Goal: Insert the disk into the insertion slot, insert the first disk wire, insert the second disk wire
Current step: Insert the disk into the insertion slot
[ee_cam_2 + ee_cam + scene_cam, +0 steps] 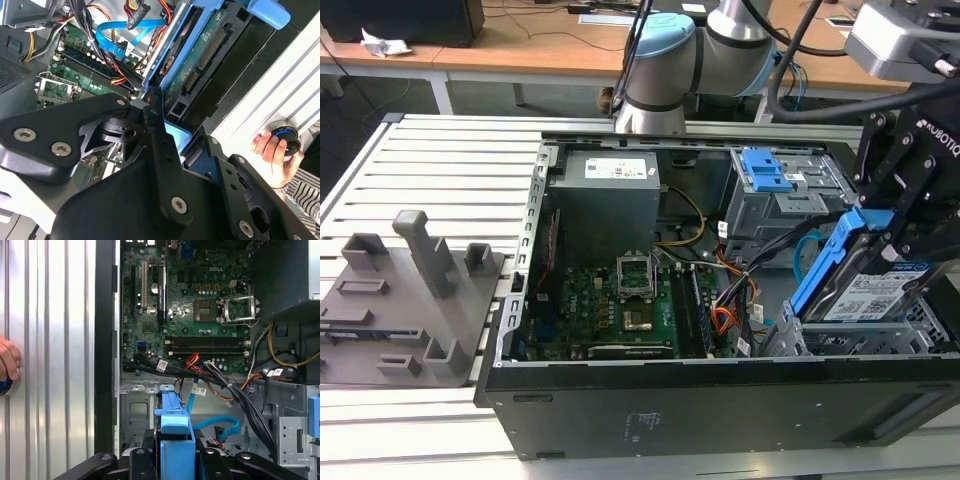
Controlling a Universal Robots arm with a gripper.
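My gripper [892, 232] is part open around the disk [872, 290], a silver drive with a white-and-blue label in a bright blue caddy. The disk sits tilted, its lower end in the insertion slot [855, 342], the low grey perforated cage at the case's corner on the exterior view's right. In the first wrist view the blue caddy [175, 437] sits between my black fingers [137, 457]. The second wrist view shows the disk's green circuit-board underside [200, 55]. A loose blue flat cable [808, 250] and a bundle of black and orange wires [235, 390] lie beside the slot.
The open black computer case [620, 400] holds a green motherboard [620, 300] and a grey power supply [605, 195]. A taller grey cage with a blue latch [765, 170] stands behind the slot. A grey fixture block [410, 290] lies at the exterior view's left. A person's hand [270, 150] grips a round knob.
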